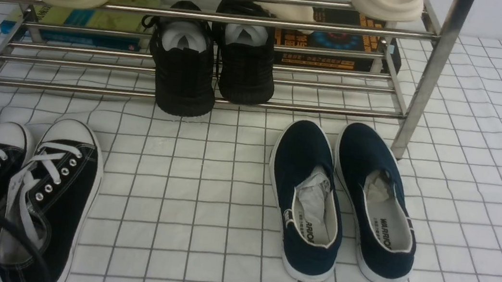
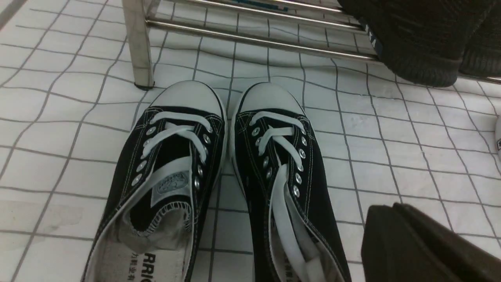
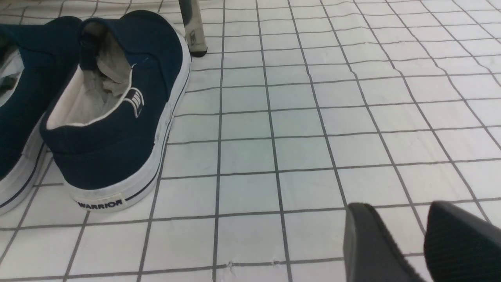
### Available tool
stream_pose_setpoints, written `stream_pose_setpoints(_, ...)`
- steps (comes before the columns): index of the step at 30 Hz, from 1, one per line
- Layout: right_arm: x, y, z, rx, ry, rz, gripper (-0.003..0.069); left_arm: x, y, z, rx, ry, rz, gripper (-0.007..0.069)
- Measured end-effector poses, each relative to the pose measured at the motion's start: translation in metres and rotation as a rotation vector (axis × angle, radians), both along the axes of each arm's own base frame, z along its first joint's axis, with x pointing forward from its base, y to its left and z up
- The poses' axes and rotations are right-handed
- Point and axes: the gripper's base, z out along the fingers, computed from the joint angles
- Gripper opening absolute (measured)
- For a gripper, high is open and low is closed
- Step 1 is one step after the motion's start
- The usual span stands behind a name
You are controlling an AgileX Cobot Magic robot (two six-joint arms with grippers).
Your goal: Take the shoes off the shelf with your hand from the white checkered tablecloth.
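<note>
Looks like the shoes [image 1: 56, 183] are already down on the white checkered tablecloth [image 1: 203, 212], toes just beside the shelf [image 1: 267, 17] leg, so mostly done imo. The hand [image 2: 385, 231] is pinched together on nothing I can see, close by the pair. Next I'd just lift clear, with plenty of open cloth toward the navy slip-ons [image 1: 345, 202], but watch the cable [image 1: 11, 228] looping over the pair.
</note>
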Motion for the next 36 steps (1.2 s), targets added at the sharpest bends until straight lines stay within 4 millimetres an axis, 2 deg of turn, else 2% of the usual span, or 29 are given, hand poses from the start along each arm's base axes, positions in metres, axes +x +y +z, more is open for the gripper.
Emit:
stream_pose_setpoints(4,0.000,0.000,0.000,0.000,0.000,0.000,0.0239,-0.003,0.001,-0.014,0.029,0.010,0.003,0.0004)
stream_pose_setpoints(14,0.000,0.000,0.000,0.000,0.000,0.000,0.0239,-0.002,-0.005,-0.014,0.060,-0.007,-0.084,0.0012)
stream_pose_setpoints(24,0.000,0.000,0.000,0.000,0.000,0.000,0.0239,-0.002,-0.005,-0.016,0.062,0.007,-0.084,0.0021)
stream_pose_setpoints(29,0.000,0.000,0.000,0.000,0.000,0.000,0.0239,-0.010,-0.003,-0.038,0.093,0.016,-0.084,0.0022)
stream_pose_setpoints(36,0.000,0.000,0.000,0.000,0.000,0.000,0.0239,-0.026,0.002,-0.065,0.158,-0.064,-0.041,0.0027)
